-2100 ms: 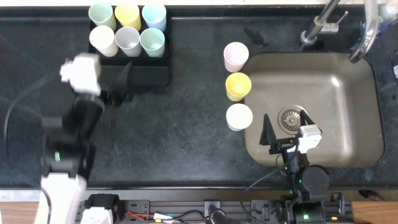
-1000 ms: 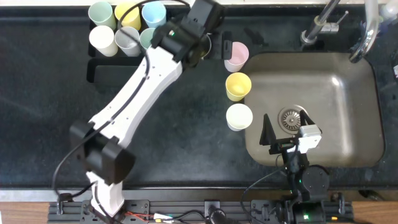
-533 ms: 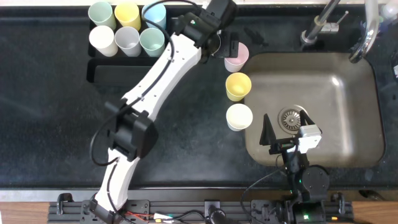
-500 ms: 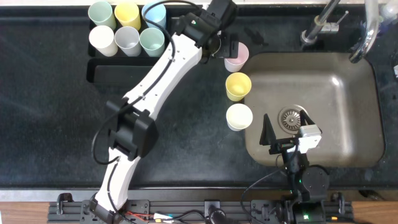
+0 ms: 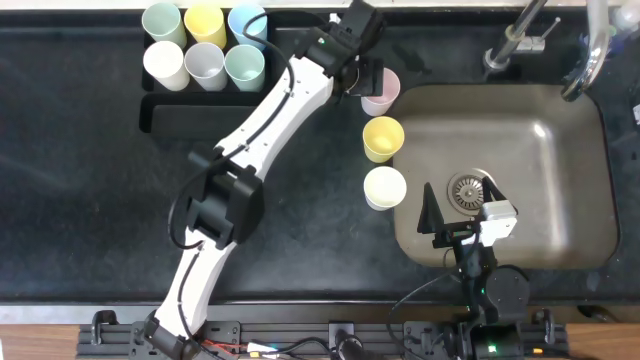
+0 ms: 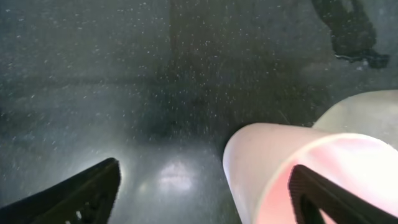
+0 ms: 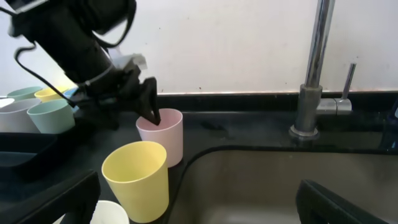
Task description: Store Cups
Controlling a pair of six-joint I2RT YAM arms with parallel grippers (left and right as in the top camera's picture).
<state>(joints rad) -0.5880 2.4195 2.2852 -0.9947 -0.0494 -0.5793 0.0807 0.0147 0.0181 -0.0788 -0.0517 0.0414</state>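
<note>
A pink cup [image 5: 384,92] [image 6: 292,168] [image 7: 168,134] stands on the dark counter at the sink's left rim, with a yellow cup [image 5: 383,138] [image 7: 137,174] and a white cup [image 5: 384,187] in a row nearer to me. My left gripper [image 5: 364,77] [image 6: 205,199] [image 7: 142,99] is open at the pink cup; one finger dips inside its rim and the other sits outside its wall. My right gripper [image 5: 458,208] [image 7: 199,214] stands open, low over the sink, holding nothing.
A black rack [image 5: 240,118] at the back left holds several upright cups [image 5: 205,50] in its far half. The steel sink [image 5: 560,160] fills the right side, with a faucet [image 5: 520,35] [image 7: 314,74] behind it.
My left arm swung from beside the rack across the counter to the pink cup, closing in on its rim over the last half second. The right arm has stayed still.
</note>
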